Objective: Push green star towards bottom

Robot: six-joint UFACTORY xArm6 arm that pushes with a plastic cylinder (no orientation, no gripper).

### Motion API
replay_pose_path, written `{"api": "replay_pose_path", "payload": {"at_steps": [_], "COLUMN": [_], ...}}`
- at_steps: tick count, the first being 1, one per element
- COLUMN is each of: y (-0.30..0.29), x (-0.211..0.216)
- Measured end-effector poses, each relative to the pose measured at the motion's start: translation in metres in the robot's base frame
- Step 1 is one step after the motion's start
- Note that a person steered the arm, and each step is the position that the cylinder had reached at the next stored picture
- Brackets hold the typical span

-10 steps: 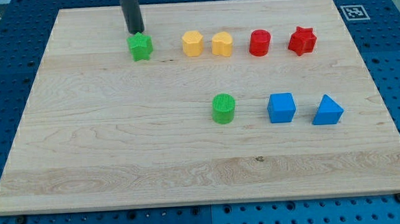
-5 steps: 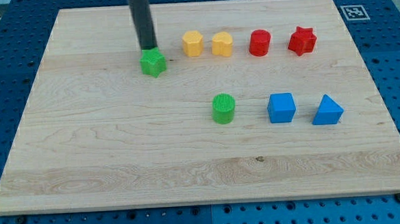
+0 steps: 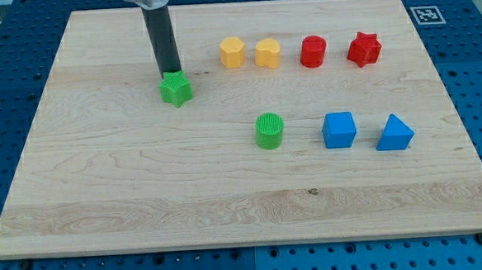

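Observation:
The green star (image 3: 176, 90) lies on the wooden board (image 3: 128, 182) in its upper left part. My tip (image 3: 171, 73) stands at the star's top edge, touching it from the view's top. The dark rod rises from there to the view's top edge.
A yellow hexagon (image 3: 232, 52), a yellow heart-like block (image 3: 267, 52), a red cylinder (image 3: 313, 52) and a red star (image 3: 364, 49) line the top right. A green cylinder (image 3: 269, 130), a blue cube (image 3: 339, 130) and a blue triangular block (image 3: 395, 133) sit at mid-right.
The green star has slid toward the view's bottom, first a little right, then back left. My tip has followed it down, staying at its top edge.

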State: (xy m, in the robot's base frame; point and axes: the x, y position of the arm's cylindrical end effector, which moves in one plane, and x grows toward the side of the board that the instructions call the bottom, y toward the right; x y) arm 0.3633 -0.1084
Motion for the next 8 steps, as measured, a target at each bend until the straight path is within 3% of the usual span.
{"api": "replay_pose_path", "payload": {"at_steps": [4, 8], "y": [0.018, 0.012], "x": [0.023, 0.087]}}
